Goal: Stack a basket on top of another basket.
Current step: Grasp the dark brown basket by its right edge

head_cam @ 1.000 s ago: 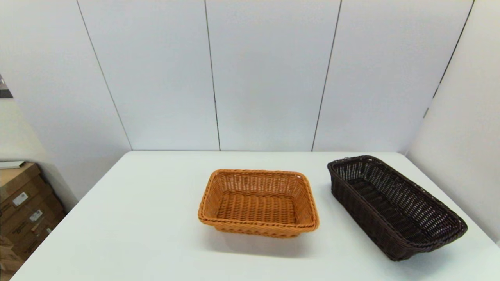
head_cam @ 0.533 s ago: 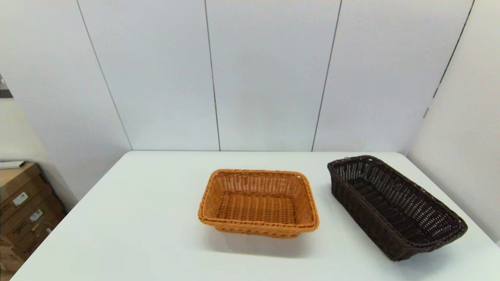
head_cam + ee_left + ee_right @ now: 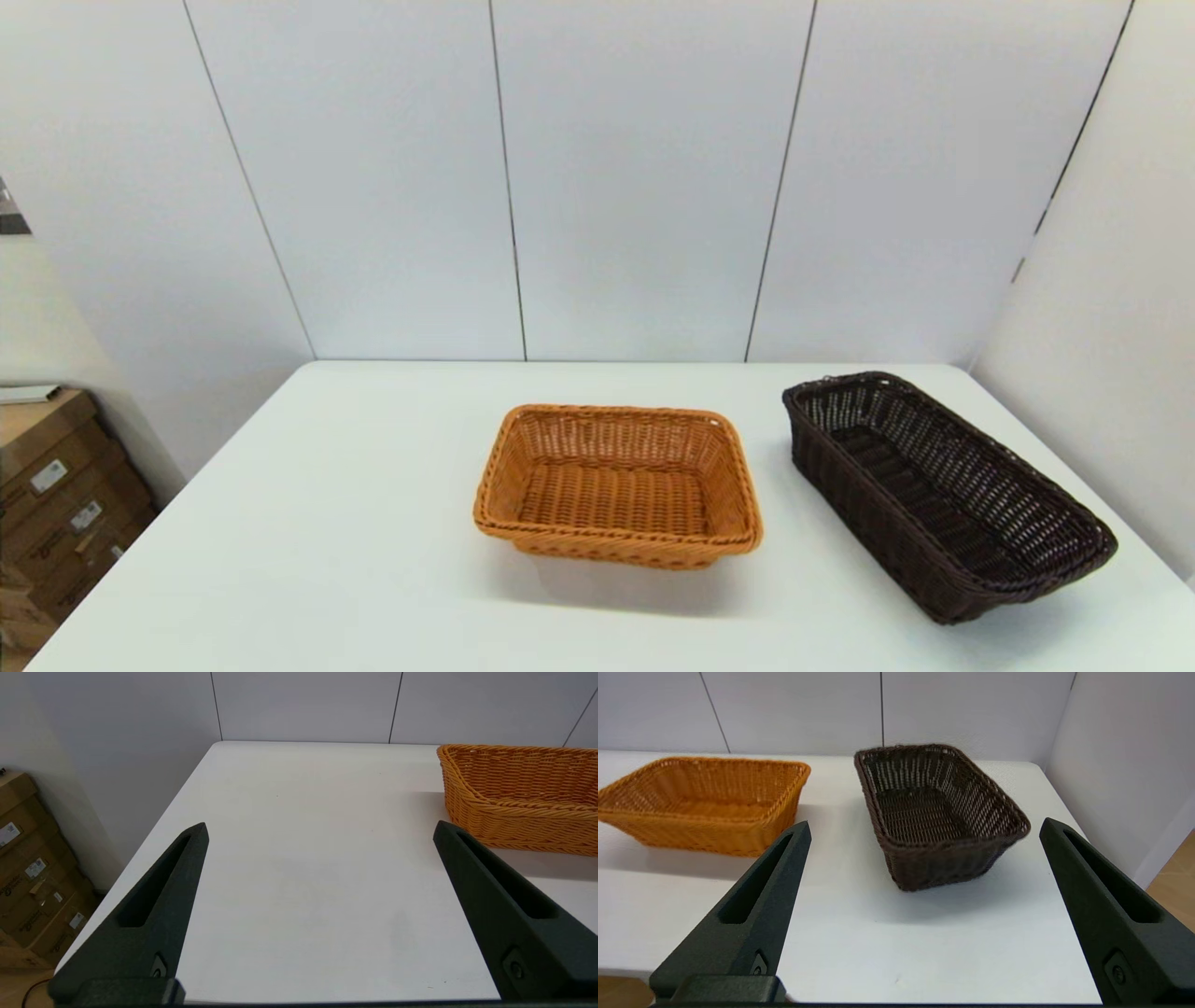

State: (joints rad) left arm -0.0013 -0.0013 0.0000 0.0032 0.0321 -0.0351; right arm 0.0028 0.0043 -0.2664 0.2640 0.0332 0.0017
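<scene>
Left gripper [image 3: 320, 830]: sitting spread wide and empty at the table's near left edge. Right gripper [image 3: 924, 828]: likewise gaping, gripping nothing, facing the baskets from the near right edge. White table [image 3: 327, 523]: carrying both baskets. Orange-tan woven basket [image 3: 617, 484]: sitting mid-table, upright. Dark brown woven basket [image 3: 943, 490]: lying angled to its right, apart, near the table's right edge. Cardboard boxes [image 3: 56, 495]: standing beyond the table's left side.

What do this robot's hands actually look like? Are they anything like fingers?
Not much like ours. Each gripper, left and right, has two long matt black fingers, wedge-shaped and tapering to a blunt tip. Each finger has a long recessed slot and a small round screw near its base. No cables, markings or arm segments show.
</scene>
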